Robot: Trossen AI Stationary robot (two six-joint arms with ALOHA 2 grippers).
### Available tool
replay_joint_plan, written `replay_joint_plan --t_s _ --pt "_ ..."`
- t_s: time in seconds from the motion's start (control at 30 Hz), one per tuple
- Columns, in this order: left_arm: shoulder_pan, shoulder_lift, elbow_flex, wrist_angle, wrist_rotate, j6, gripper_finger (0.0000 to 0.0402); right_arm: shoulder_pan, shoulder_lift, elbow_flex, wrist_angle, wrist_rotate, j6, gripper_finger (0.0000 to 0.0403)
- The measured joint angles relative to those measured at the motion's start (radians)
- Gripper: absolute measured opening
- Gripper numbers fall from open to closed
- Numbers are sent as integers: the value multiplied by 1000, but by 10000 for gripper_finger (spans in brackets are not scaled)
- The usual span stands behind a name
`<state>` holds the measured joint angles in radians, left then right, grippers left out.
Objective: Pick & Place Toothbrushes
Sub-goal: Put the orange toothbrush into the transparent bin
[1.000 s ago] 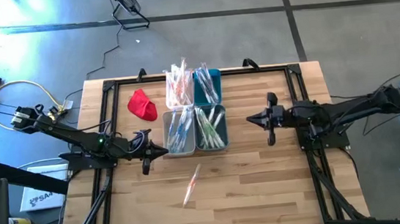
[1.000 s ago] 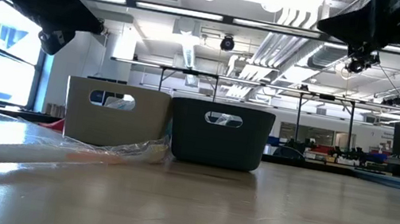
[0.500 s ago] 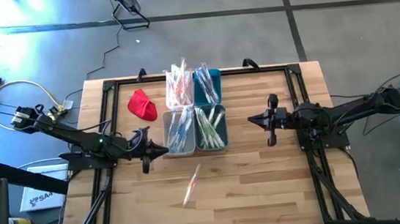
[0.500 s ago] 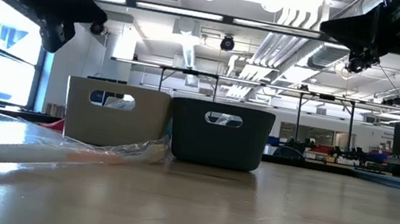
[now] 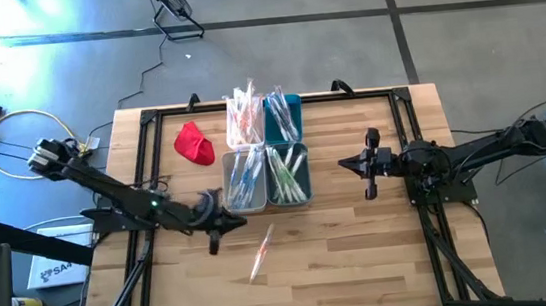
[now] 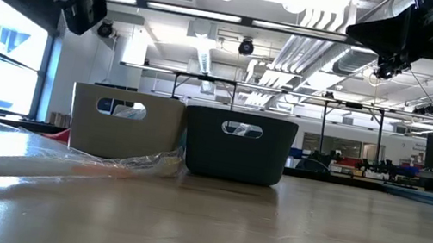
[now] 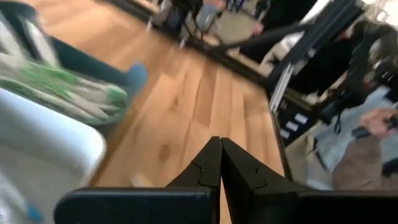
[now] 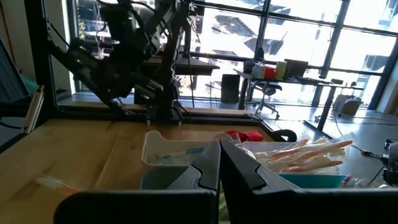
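High view: four small rectangular plastic bins (image 5: 295, 193) are seen filled with wrapped toothbrushes (image 5: 242, 116); one pink-handled toothbrush in clear wrapper (image 5: 261, 253) is left loose on the wooden table (image 5: 363, 255), judged the last to place. The left gripper (image 5: 215, 241), fingers closed and empty, is held near it; the right gripper (image 5: 368, 190), likewise closed and empty, is parked beside the bins.

Low view: the loose toothbrush (image 6: 35, 164) is shown flat, wrapper crinkled.

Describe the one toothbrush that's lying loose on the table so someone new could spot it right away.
Start at the four bins clustered mid-table. On the bare wood just in front of them lies the loose toothbrush, slanted, near the left tool. Unlike the others, it sits in no bin: a pinkish-orange handle in a clear wrapper.
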<state>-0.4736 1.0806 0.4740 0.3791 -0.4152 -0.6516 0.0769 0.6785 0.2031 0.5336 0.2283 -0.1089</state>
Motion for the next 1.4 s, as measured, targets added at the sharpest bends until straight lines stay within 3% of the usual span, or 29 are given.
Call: replay_joint_plan --t_s 0.13,0.27,0.37,0.43,0.73,1.07,1.4 --pt "-14 131 150 -200 11 -133 3 0 0 0 -6 0 7 2" --pt "-11 242 329 -594 49 -414 3 0 0 0 -9 -1 8 2" --pt "-11 336 443 -820 101 -562 3 0 0 0 -14 -3 33 2" --pt "-11 396 501 -884 162 -612 3 0 0 0 -26 -3 50 2" --pt "-11 578 627 -892 275 -628 3 0 0 0 -37 -3 63 2" --pt "-10 604 629 -869 281 -629 8 0 0 1 -65 -4 112 2" --pt "-10 685 629 -799 283 -589 124 0 1 1 -64 -3 110 2"
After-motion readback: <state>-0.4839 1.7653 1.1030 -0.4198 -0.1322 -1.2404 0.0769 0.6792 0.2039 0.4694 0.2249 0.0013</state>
